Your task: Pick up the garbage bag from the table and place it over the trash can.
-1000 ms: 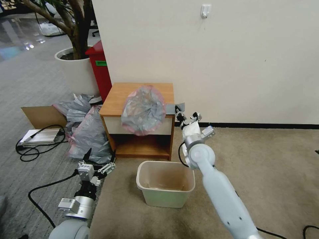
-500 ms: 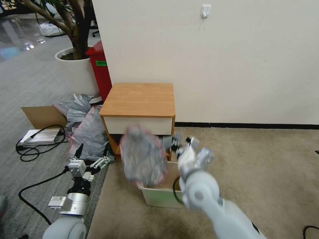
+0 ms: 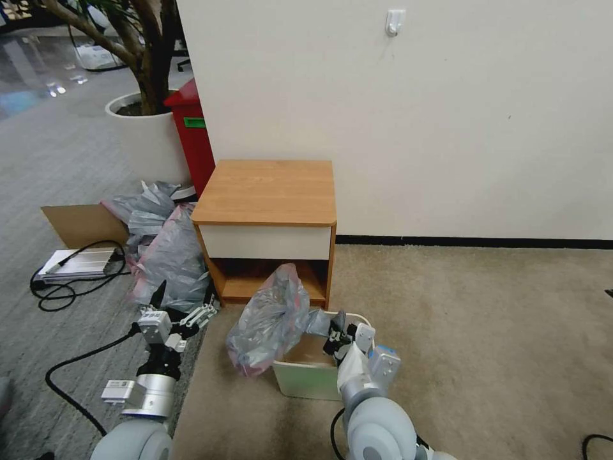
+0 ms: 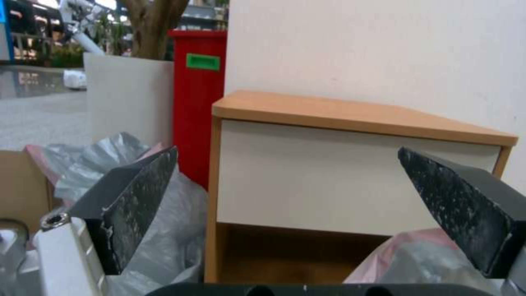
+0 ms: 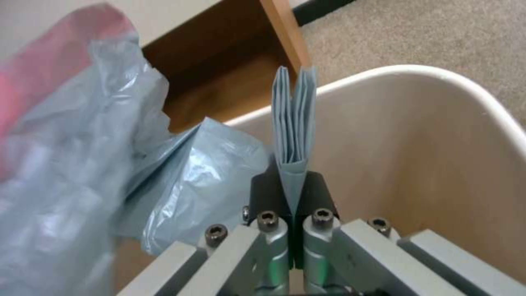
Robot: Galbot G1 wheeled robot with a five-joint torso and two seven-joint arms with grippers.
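The garbage bag (image 3: pixel 268 319), translucent grey with a pink-red rim, hangs puffed open over the left rim of the cream trash can (image 3: pixel 306 380), in front of the table's lower shelf. My right gripper (image 3: pixel 336 333) is shut on a folded corner of the bag (image 5: pixel 294 135), just above the trash can's opening (image 5: pixel 438 78). The rest of the bag (image 5: pixel 71 156) billows to one side of the fingers. The table (image 3: pixel 268 190) stands behind with a bare top. My left gripper (image 3: pixel 182 305) hovers open low to the left of the trash can, its fingers (image 4: pixel 137 197) spread wide with nothing between them.
A heap of grey plastic bags (image 3: pixel 166 255) lies left of the table, with a cardboard sheet (image 3: pixel 80 223), a flat metal box and black cables (image 3: pixel 70 268). A red bin (image 3: pixel 191 137) and a white planter (image 3: pixel 143 137) stand behind. Beige carpet (image 3: pixel 485 332) stretches right.
My right gripper has pulled the bag off the table top, down and toward me to the trash can. The left gripper has barely shifted.
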